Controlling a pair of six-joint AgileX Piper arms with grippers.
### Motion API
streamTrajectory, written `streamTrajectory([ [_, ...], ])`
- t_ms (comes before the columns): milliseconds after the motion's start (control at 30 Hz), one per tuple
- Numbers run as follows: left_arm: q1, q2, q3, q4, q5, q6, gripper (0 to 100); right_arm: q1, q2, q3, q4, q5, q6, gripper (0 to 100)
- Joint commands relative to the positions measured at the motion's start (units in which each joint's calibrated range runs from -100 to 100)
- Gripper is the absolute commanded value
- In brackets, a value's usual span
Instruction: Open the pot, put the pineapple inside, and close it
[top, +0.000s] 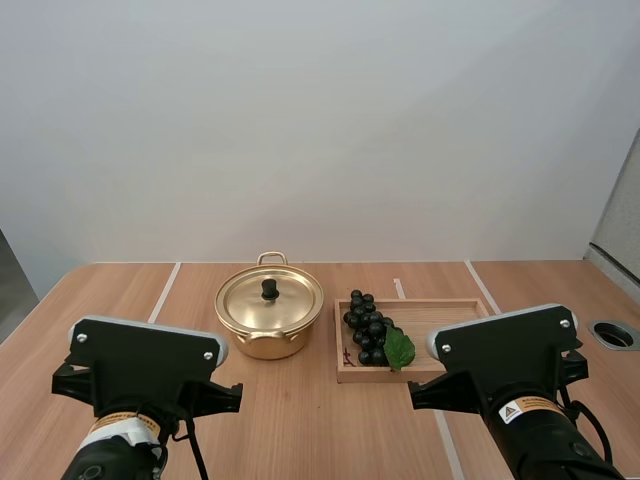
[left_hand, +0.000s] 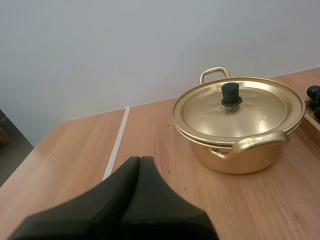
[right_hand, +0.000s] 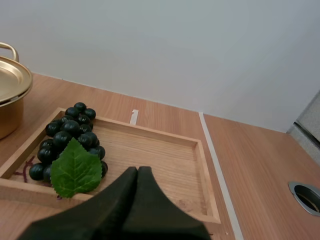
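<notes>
Nearest: left gripper (left_hand: 140, 161), fingers pressed together into one wedge, nothing held. It hangs over the table (top: 300, 430) short of the pot (left_hand: 235, 150) and off to the pot's left, well apart from it. The right gripper (right_hand: 138, 170) is likewise closed flat on nothing, short of the tray (right_hand: 165, 160) and right of the pot. Judgement: both are parked back so the work area is open to the overhead camera, and the job looks done. Farther on, the pot stands upright with its lid (left_hand: 235, 112) seated square on the rim, and the black knob (left_hand: 230, 94) at lid centre stands up free, the obvious pinch point. The left gripper is the nearer one to it and would have to open before it could go over the knob. The tray lies just beside the pot on its right. The fruit on hand is grapes (right_hand: 70, 132), with a leaf (right_hand: 75, 170), lying at the tray end next to the pot, but they are not the item to load. Farthest, the pot's rear handle (left_hand: 215, 74).
</notes>
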Motion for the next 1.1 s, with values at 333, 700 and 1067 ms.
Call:
streamTrajectory([
  [333, 0.01, -0.2, 0.2, -5.8, -2.1, -3.5, 0, 0.1, -0.4, 0.2, 4.0, 6.6, 0.1, 0],
  [700, 0.01, -0.2, 0.2, -5.8, -2.1, -3.5, 0, 3.1, -0.3, 0.2, 4.0, 6.5, 0.1, 0],
  [1067, 0.01, -0.2, 0.2, -5.8, -2.1, -3.5, 0, 4.4, -0.3, 0.2, -2.2, 5.8, 4.5, 0],
])
